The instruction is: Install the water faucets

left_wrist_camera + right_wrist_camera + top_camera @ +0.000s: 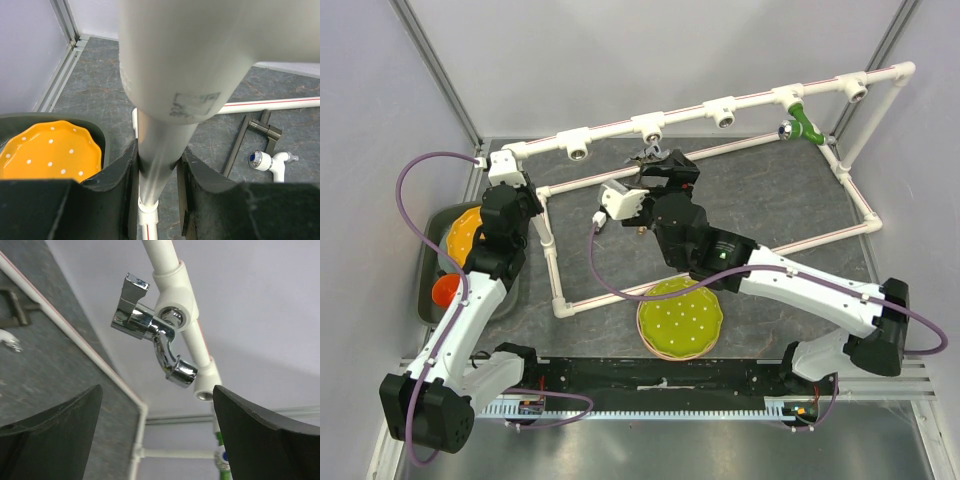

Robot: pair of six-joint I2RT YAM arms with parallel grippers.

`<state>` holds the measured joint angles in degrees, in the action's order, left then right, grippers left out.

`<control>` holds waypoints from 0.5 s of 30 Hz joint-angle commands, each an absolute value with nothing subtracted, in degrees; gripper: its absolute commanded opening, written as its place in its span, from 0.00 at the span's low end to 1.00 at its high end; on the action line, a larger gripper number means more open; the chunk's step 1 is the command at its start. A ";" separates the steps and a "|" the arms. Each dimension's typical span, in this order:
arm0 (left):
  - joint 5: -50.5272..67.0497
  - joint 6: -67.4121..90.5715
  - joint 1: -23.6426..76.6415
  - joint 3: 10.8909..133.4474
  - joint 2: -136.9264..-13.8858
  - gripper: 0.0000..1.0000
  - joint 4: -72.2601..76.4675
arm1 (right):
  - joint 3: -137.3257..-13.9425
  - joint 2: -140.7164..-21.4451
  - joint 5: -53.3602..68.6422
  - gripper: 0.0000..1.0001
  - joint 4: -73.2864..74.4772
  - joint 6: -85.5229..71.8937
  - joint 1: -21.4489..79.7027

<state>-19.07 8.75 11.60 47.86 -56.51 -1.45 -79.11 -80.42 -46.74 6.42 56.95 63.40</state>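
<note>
Right claw (157, 392) gaping wide, gripping nothing. Silver faucet (150, 327) sitting in tee socket (180, 290) of pipe frame, between claw fingers but not touching them. Right arm angling from base across bench (760, 200) to frame's far rail. Left claw (157, 167) clenching white frame pipe (148, 220) near left corner, arm bending along left side. White faucet (270, 161) lying loose on bench beside black bar (237, 145).

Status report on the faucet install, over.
Left gripper shut on frame pipe. Right gripper open, off silver faucet, which sits in tee socket. White faucet lies on mat beside black bar, not yet installed.
</note>
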 commanded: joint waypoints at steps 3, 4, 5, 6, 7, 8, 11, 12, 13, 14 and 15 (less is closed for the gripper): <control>-15.47 16.26 12.22 49.66 -55.81 0.02 0.35 | -77.35 -84.90 -55.90 0.98 -15.61 86.99 63.63; -15.38 16.17 12.13 49.66 -55.81 0.02 0.35 | -77.34 -85.69 -55.99 0.98 -16.95 88.49 63.28; -15.47 16.17 12.22 49.66 -55.72 0.02 0.35 | -77.34 -87.17 -55.90 0.98 -18.18 89.81 63.11; -15.47 16.17 12.13 49.66 -55.72 0.02 0.35 | -77.43 -87.97 -55.90 0.98 -20.63 92.17 62.93; -15.47 16.17 12.22 49.57 -55.64 0.02 0.35 | -77.69 -88.94 -56.07 0.98 -21.26 92.98 62.15; -15.47 16.17 12.22 49.66 -55.72 0.02 0.35 | -78.48 -90.60 -56.34 0.98 -21.70 93.60 61.79; -15.56 16.17 12.22 49.57 -55.63 0.02 0.35 | -78.49 -92.45 -56.25 0.92 -24.78 95.88 60.30; -15.64 16.17 12.22 49.57 -55.55 0.02 0.35 | -78.40 -92.63 -55.55 0.90 -26.26 96.24 59.86; -15.56 16.17 12.22 49.66 -55.55 0.02 0.35 | -78.49 -92.90 -55.37 0.86 -26.45 96.33 59.68; -15.56 16.17 12.22 49.57 -55.63 0.02 0.35 | -78.57 -93.42 -55.28 0.79 -26.63 96.42 59.68; -15.56 16.17 12.22 49.66 -55.63 0.02 0.35 | -78.57 -93.69 -55.11 0.77 -27.50 96.50 59.16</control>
<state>-19.07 8.75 11.60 47.86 -56.51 -1.45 -77.89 -93.43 -54.13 -20.23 92.88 60.20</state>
